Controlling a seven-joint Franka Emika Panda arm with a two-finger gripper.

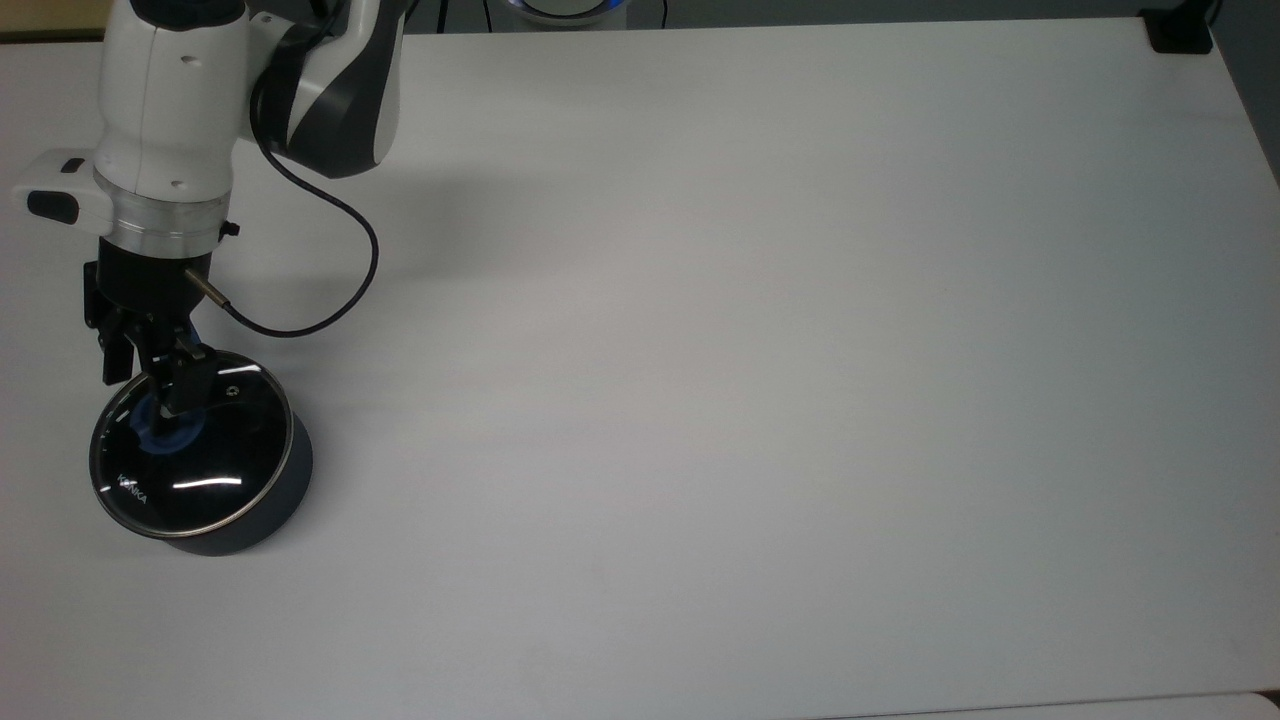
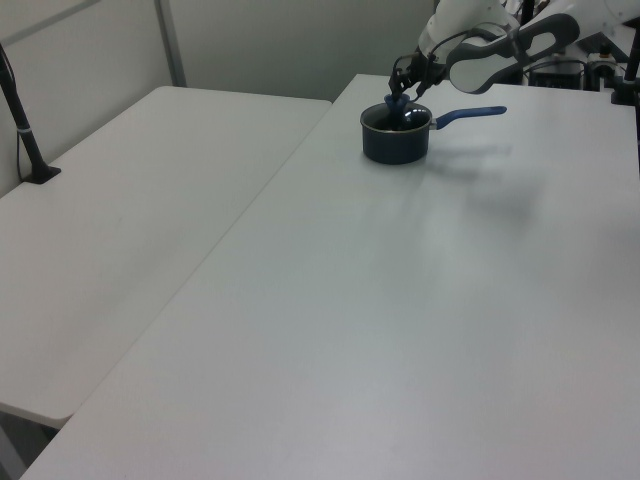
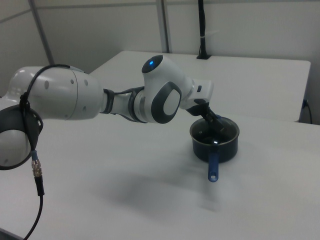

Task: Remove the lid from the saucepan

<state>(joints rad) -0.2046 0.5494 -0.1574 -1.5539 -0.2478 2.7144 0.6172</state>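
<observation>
Gripper [image 1: 150,392] fingers apart just above blue knob [image 1: 163,432]; lid [image 1: 192,445] marked "KONKA" sits on saucepan [image 1: 262,510], bench [image 1: 760,330].

We've got a plain white tabletop [image 1: 760,350], and the saucepan [image 1: 262,512] sits on it near the top view's lower left.

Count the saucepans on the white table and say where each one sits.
1. The saucepan sits near the top view's lower left corner of the table, with the lid on it and the gripper above the knob.
</observation>
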